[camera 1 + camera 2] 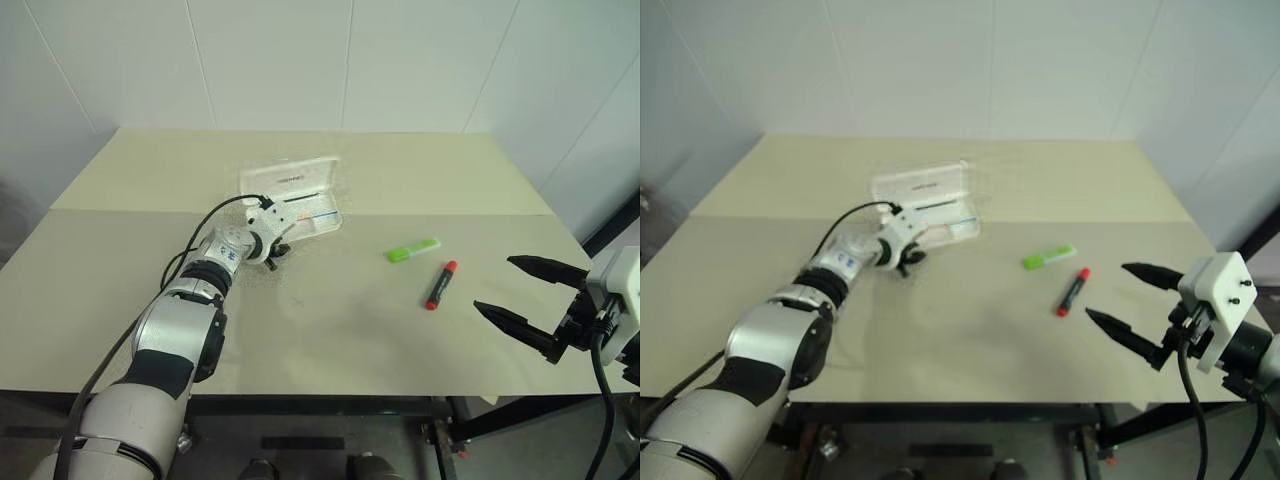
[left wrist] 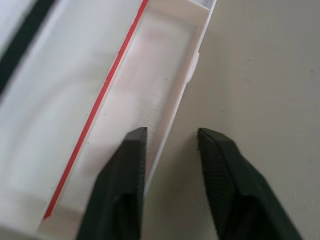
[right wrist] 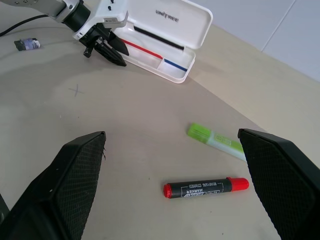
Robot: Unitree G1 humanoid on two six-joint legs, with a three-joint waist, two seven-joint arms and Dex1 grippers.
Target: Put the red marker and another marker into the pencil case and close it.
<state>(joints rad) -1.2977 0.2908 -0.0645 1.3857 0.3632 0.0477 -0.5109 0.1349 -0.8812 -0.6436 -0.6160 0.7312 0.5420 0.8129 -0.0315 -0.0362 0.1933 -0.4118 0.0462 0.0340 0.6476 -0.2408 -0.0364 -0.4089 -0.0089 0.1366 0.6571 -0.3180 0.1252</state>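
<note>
Two grippers: one works at the case, the other waits by the table's right edge.
Left gripper (image 1: 278, 249): it sits at the near wall of the pencil case (image 3: 172, 22). In the left wrist view one black finger (image 2: 122, 175) is inside the tray and the other outside, straddling the wall with a small gap on each side. The fingers are narrowed, not yet clamped on the wall.
Pencil case: white, lid open and leaning back, it lies left of the table's (image 1: 330, 330) centre, toward the far edge. A red-and-blue stripe runs inside the tray, which otherwise looks empty.
Another marker (image 1: 413, 250): the lime-green highlighter lies flat, right of centre, well apart from the case.
Red marker (image 1: 441, 285): it lies just beside the green one, slightly nearer the front edge, with its red cap pointing away.
Right gripper (image 1: 1127, 300): fingers spread wide, empty, hovering near the front right corner, close to both markers but touching neither.
Step in hand: judged to be steadying the case by its wall so it stays put while the markers go in.
Doing it well: pinch the wall gently and squarely, keeping the inner finger low and near the tray's end so it does not block the space. Avoid tipping the light case.
</note>
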